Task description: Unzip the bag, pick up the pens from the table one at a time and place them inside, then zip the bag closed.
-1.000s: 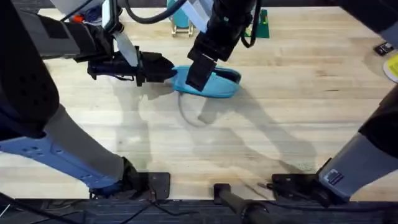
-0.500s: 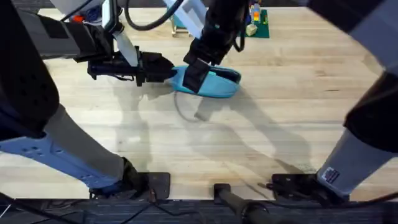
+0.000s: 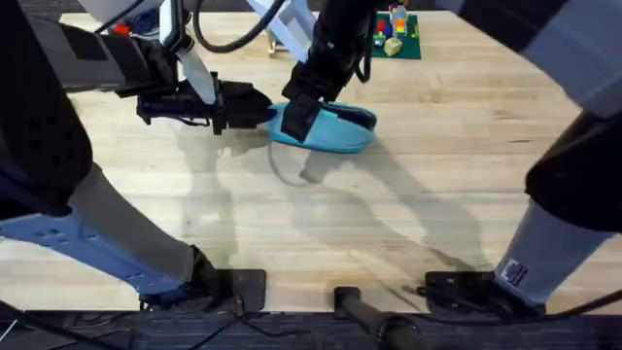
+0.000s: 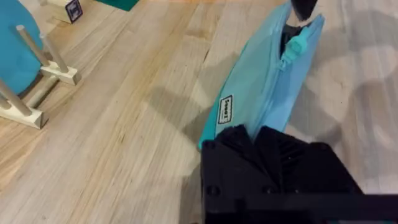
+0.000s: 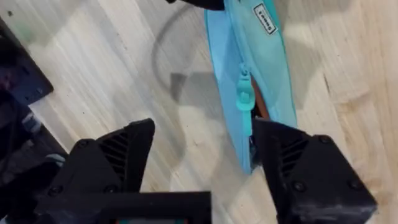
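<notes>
The light-blue bag (image 3: pixel 338 132) is held above the table (image 3: pixel 437 185) with its zipper running lengthwise. My left gripper (image 3: pixel 259 107) is shut on the bag's left end; in the left wrist view the black fingers (image 4: pixel 239 142) pinch the fabric of the bag (image 4: pixel 258 93) below its label. My right gripper (image 3: pixel 295 117) hovers over the bag, open, straddling the zipper side. In the right wrist view the zipper pull (image 5: pixel 244 98) lies ahead of my right gripper (image 5: pixel 200 146), and a dark slit shows in the bag (image 5: pixel 261 56) beside it. The pens are out of view.
A teal disc on a wooden stand (image 4: pixel 15 59) stands behind the bag at the table's back (image 3: pixel 282 39). A green plate with coloured bricks (image 3: pixel 397 34) sits at the back. Bare wood stretches in front and to the right.
My right gripper has slid a little to the left along the bag, toward the left gripper. The left gripper and the bag have stayed in place.
</notes>
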